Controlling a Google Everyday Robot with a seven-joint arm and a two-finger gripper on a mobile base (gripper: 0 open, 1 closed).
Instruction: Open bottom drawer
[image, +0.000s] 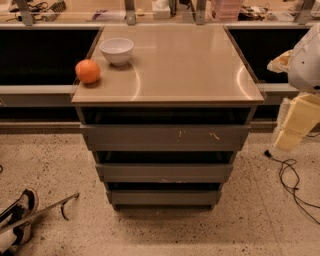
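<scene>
A grey cabinet with three handleless drawers stands in the middle of the camera view. The bottom drawer (162, 198) has the narrowest, plain front and sits just above the floor, with a dark gap above it; its inside is hidden. Above it are the middle front (164, 172) with a small pale chip and the top front (165, 136) with pale scratches. My arm's white and cream parts show at the right edge. The gripper (292, 132) hangs at its lower end, to the right of the drawers and apart from them.
An orange (87, 71) and a white bowl (116, 50) sit on the cabinet top (190, 75) at its left. A black cable (292, 180) lies on the speckled floor at right. A black-and-white object with a thin rod (30, 212) lies at bottom left.
</scene>
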